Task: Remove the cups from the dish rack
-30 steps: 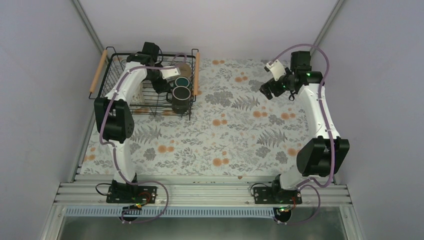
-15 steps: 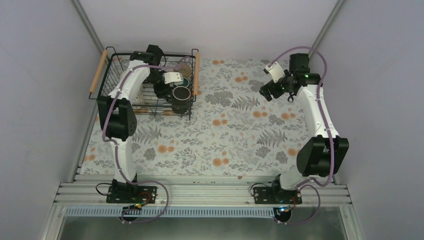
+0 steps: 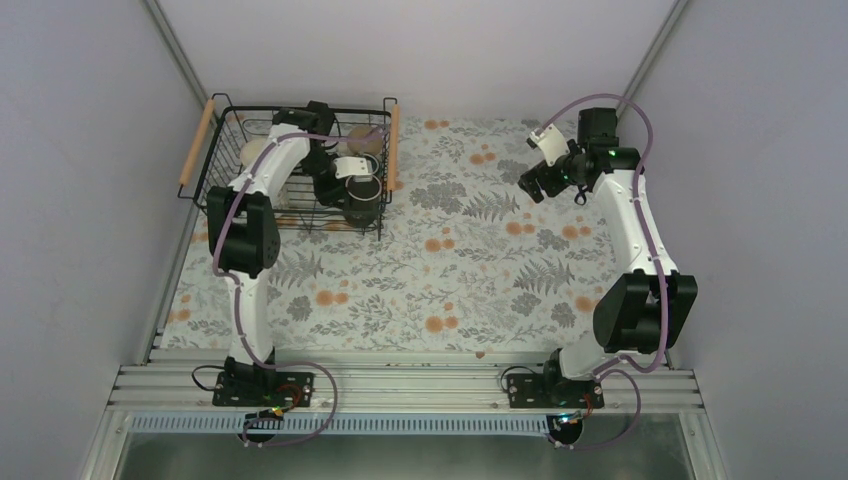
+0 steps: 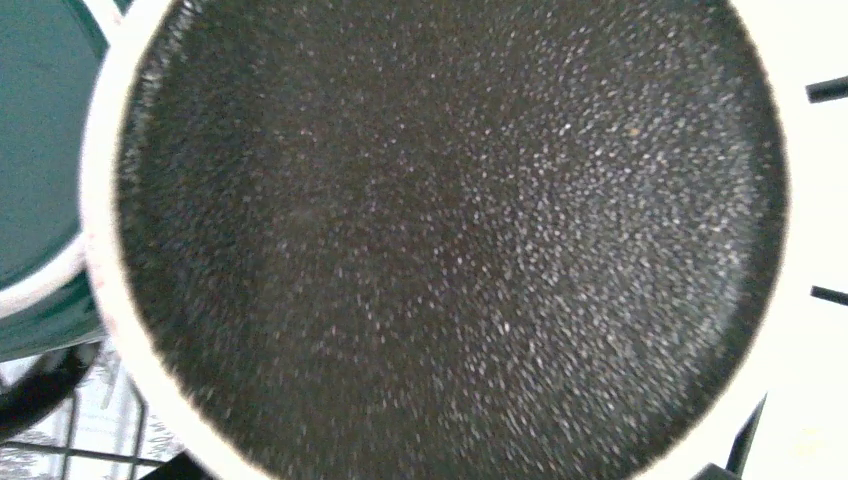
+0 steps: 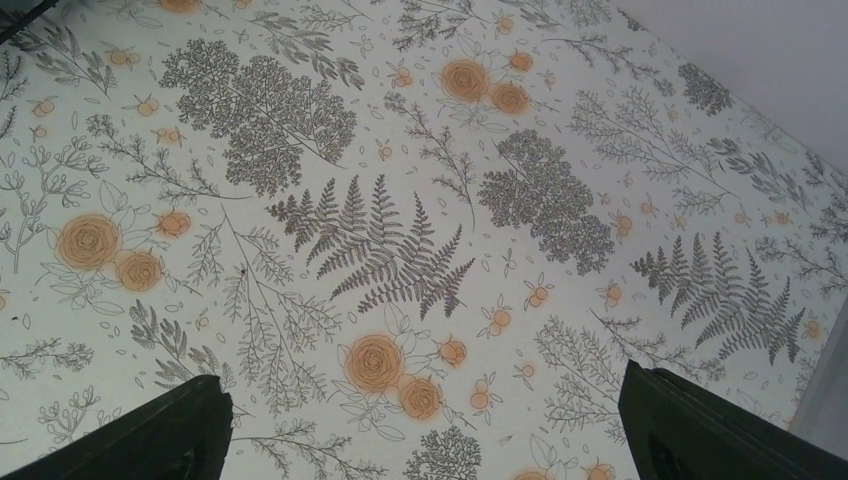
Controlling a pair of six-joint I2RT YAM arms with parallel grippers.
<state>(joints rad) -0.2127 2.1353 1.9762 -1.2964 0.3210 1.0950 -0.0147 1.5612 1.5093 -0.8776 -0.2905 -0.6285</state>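
Note:
The black wire dish rack (image 3: pixel 250 104) with wooden handles stands at the far left. My left gripper (image 3: pixel 338 188) reaches down into it at the dark grey-black mug (image 3: pixel 364 203), which stands in the rack's near right corner. In the left wrist view that mug's speckled inside (image 4: pixel 450 230) fills the frame and no fingers show. The dark green mug (image 4: pixel 35 150) is right beside it. A wide cream mug (image 3: pixel 257 150) and a beige mug (image 3: pixel 363 136) also sit in the rack. The white patterned mug is hidden. My right gripper (image 3: pixel 530 185) is open and empty over the tablecloth (image 5: pixel 430 440).
The floral tablecloth (image 3: pixel 470 260) covers the table from the rack to the right wall. The right wooden handle (image 3: pixel 394 148) lies next to the dark mug. Grey walls close in left, right and behind. A metal rail (image 3: pixel 400 385) runs along the near edge.
My left wrist has swung nearer and to the right inside the rack, ending over the dark grey-black mug and covering the green mug from above. The right arm has barely moved.

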